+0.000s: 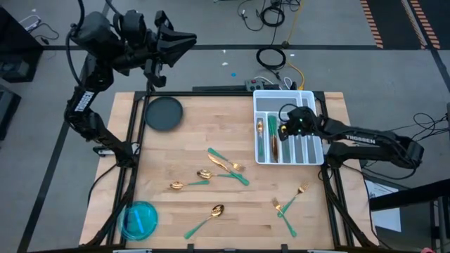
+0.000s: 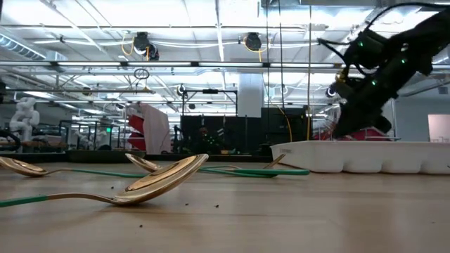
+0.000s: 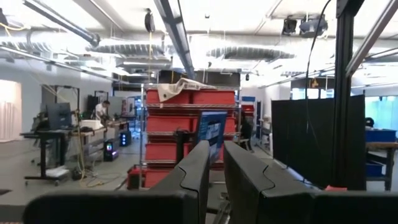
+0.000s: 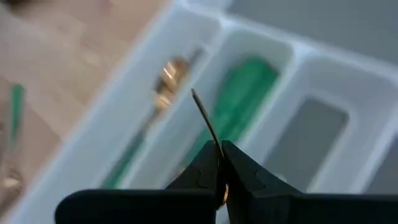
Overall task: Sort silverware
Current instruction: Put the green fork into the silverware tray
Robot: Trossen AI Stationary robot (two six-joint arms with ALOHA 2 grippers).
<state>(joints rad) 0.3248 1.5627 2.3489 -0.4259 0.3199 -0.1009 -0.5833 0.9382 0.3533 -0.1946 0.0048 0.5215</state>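
The silverware has gold heads and slim green handles. Several pieces lie flat on the wooden table: a fork and knife (image 1: 226,166), two spoons (image 1: 193,180), another spoon (image 1: 209,216) and two forks (image 1: 287,205). A spoon (image 4: 165,79) and green-handled pieces (image 4: 241,104) lie in the white divided tray (image 1: 309,95). My right gripper (image 1: 285,130) hangs over the tray, shut on one thin piece. My left gripper (image 1: 179,42) is raised beyond the table's far left corner, its fingers almost together on nothing. My right gripper (image 4: 222,146) pinches a thin piece of silverware (image 4: 204,115) between its two fingertips. The piece shows edge-on, with a glint of gold (image 4: 222,194) between the fingers, and juts past the tips over the tray's compartments. It is lifted clear. Which part is held is hidden by the fingers.
A dark round plate (image 1: 164,114) sits near the far left of the table and a blue bowl (image 1: 139,219) at the near left corner. In the low view a spoon (image 2: 151,184) lies close to the camera. The tray (image 2: 365,156) stands at the far right.
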